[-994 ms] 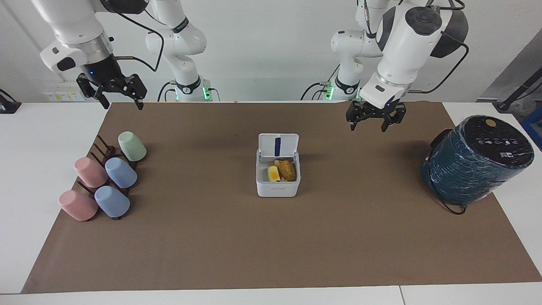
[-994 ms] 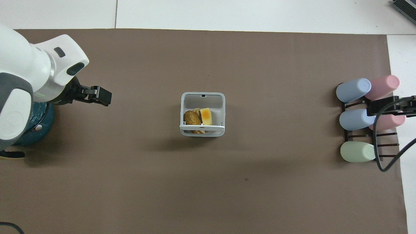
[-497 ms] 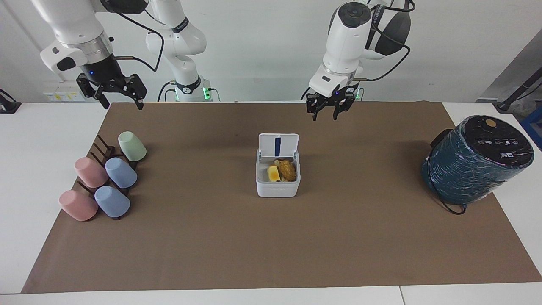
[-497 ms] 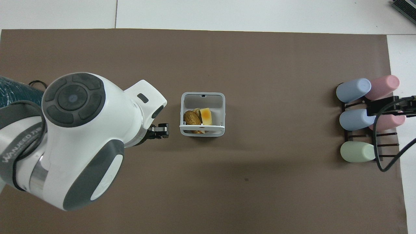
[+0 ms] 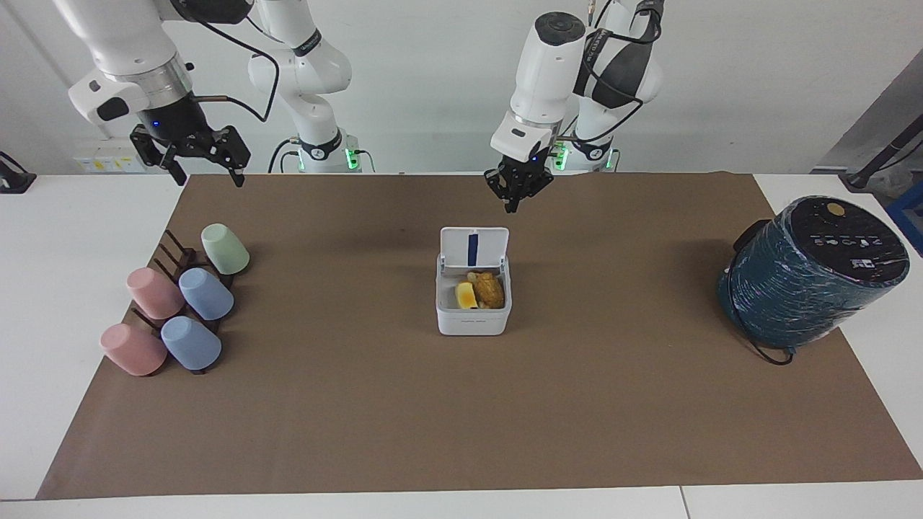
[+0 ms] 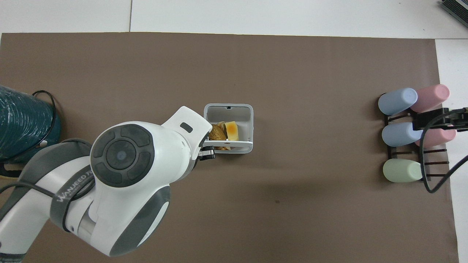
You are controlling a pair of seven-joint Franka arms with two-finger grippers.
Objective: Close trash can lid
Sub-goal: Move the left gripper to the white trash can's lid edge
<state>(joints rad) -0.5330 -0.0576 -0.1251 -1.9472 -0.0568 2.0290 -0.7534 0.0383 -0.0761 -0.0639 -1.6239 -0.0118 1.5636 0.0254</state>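
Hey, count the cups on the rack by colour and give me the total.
Pink cups: 2
Blue cups: 2
Green cup: 1
Total: 5 cups, all lying tilted on the dark rack toward the right arm's end of the table.

A brown mat (image 5: 404, 404) covers the white table (image 5: 65, 303). On it: the trash can (image 5: 472, 317) (lid (image 5: 474, 249) up), a cup rack (image 5: 177, 288), a teal appliance (image 5: 807, 277).

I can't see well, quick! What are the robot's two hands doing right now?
Left gripper: fingers shut, holding nothing, up over the mat beside the open lid.
Right gripper: open, empty, waiting.
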